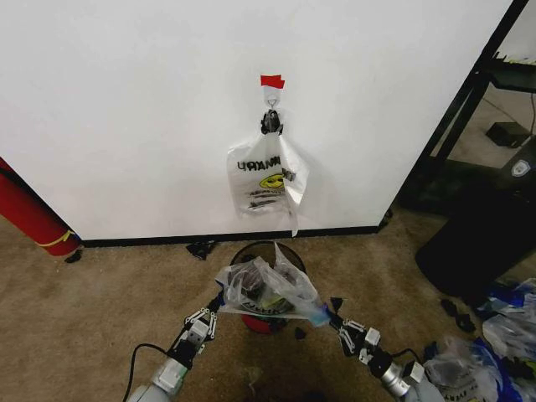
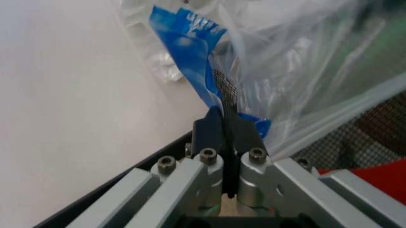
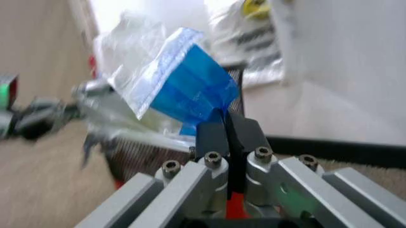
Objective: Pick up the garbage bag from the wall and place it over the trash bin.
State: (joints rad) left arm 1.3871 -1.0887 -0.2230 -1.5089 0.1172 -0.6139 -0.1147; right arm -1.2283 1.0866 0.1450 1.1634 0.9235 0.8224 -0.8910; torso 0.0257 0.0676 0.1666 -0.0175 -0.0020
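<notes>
**Bag stretched over the bin**

The garbage bag (image 1: 270,291) is spread over the trash bin (image 1: 266,320), on carpet just before the wall (image 1: 126,109). The left pincer (image 1: 220,299) and right pincer (image 1: 332,314) each clamp a bag edge. Above it, a second bag (image 1: 266,177) hangs from a hook (image 1: 271,100) under red tape (image 1: 272,81). A red cylinder (image 1: 32,213) leans far left; a black rack (image 1: 494,109) stands right.

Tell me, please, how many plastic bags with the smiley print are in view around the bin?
2 clearly: one bag on the wall hook, and the garbage bag stretched over the trash bin between the left gripper and right gripper. More may lie in the right-hand clutter.
</notes>
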